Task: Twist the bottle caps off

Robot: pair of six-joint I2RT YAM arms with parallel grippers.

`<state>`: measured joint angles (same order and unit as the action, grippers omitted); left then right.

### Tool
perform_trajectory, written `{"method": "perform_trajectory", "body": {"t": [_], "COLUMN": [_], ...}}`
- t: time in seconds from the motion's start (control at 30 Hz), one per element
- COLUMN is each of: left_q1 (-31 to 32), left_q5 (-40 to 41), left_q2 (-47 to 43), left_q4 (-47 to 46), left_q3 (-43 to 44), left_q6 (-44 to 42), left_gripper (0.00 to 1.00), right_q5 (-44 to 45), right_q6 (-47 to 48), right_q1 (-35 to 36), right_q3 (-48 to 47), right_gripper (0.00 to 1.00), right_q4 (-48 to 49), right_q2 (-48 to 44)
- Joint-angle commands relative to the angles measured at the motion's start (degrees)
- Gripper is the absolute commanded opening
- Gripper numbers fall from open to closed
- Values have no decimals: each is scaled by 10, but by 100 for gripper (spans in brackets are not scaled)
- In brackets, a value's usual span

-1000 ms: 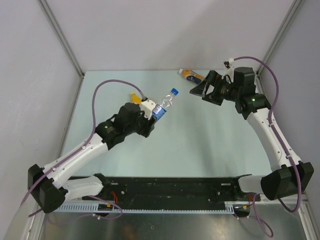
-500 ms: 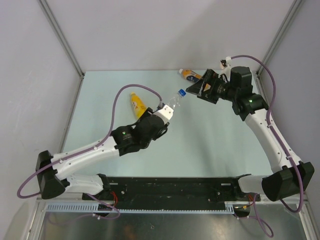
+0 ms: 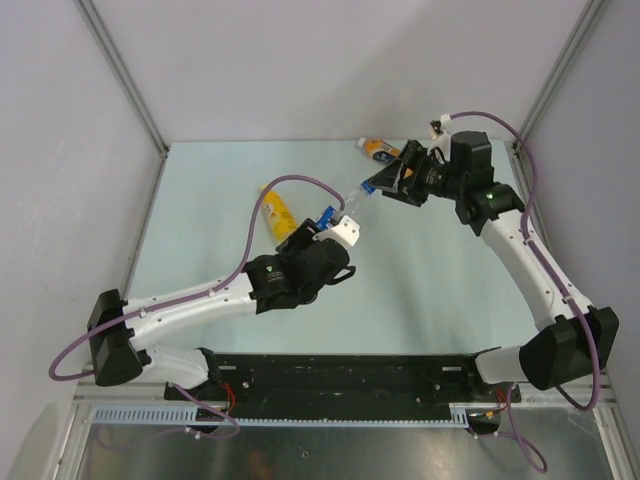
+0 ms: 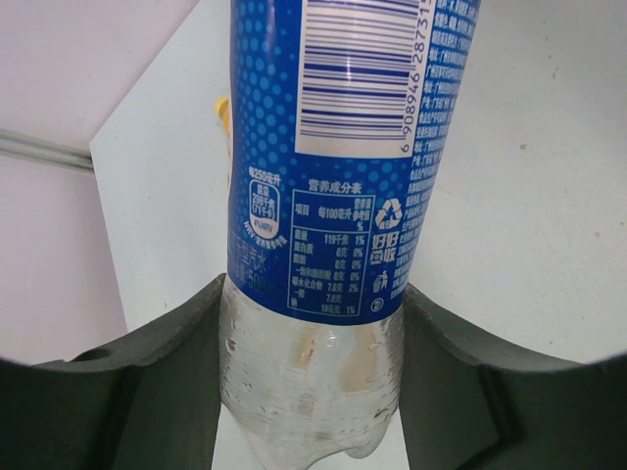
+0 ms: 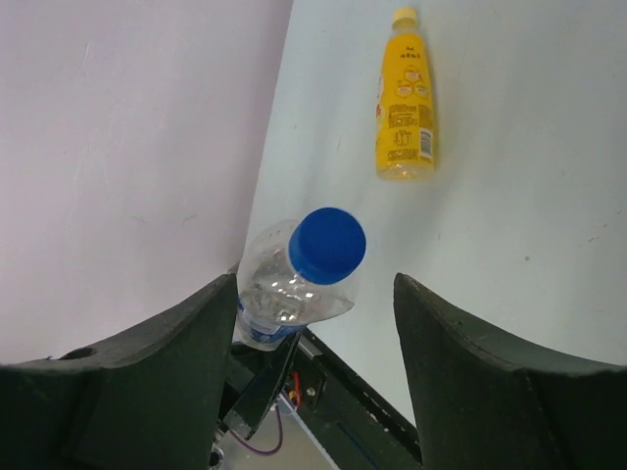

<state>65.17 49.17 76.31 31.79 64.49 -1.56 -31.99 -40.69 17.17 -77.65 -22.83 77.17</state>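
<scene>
Left claw (image 4: 313,304): closed on the clear bottle (image 4: 343,196). Both fingers (image 4: 167,392) pressed the bare lower body just under the blue label, one at 9 o'clock and one at 3 o'clock of the bottle in the left wrist view. The rounded base hung between them, nearest the camera.

Overhead view: the bottle ran tilted from the left claw toward 1 o'clock, neck end leading, and met the right claw (image 5: 313,289) there.

Right claw: jaws were spread wide, holding nothing. The blue cap (image 5: 327,245) sat between the fingertips, facing the wrist camera and screwed on the neck. A gap showed between the cap and the 3 o'clock finger. The 9 o'clock finger stood just beside the bottle's shoulder; contact there could not be told.

Yellow bottle (image 3: 278,210): lying flat on the desk (image 3: 430,270), at about 10 o'clock of the left claw overhead and near it. Its yellow cap (image 5: 404,16) was on, pointing to 11 o'clock.

Orange bottle (image 3: 383,151): lying on the desk at the far edge, at 12 o'clock of the right claw and partly hidden by it. Its white cap (image 3: 362,143) was on, at the 10 o'clock end.
</scene>
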Motion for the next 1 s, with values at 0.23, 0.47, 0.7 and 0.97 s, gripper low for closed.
{"method": "perform_trajectory", "body": {"t": [0.23, 0.47, 0.7, 0.97], "left_q1": [13, 20, 22, 23], "left_q5": [49, 63, 70, 77], "left_q2": [8, 18, 26, 34], "left_q4": [-8, -7, -7, -8], "left_q3": [28, 29, 36, 33], "left_q6": [-9, -11, -11, -12], "left_gripper": [8, 8, 8, 8], "right_q5": [-15, -22, -22, -16], "right_q6": [-53, -65, -55, -59], "right_q1": [4, 5, 12, 18], "right_q3": [-5, -6, -5, -5], "right_gripper": [64, 56, 48, 35], "right_q4": [65, 81, 68, 70], "right_q2": [36, 58, 70, 62]}}
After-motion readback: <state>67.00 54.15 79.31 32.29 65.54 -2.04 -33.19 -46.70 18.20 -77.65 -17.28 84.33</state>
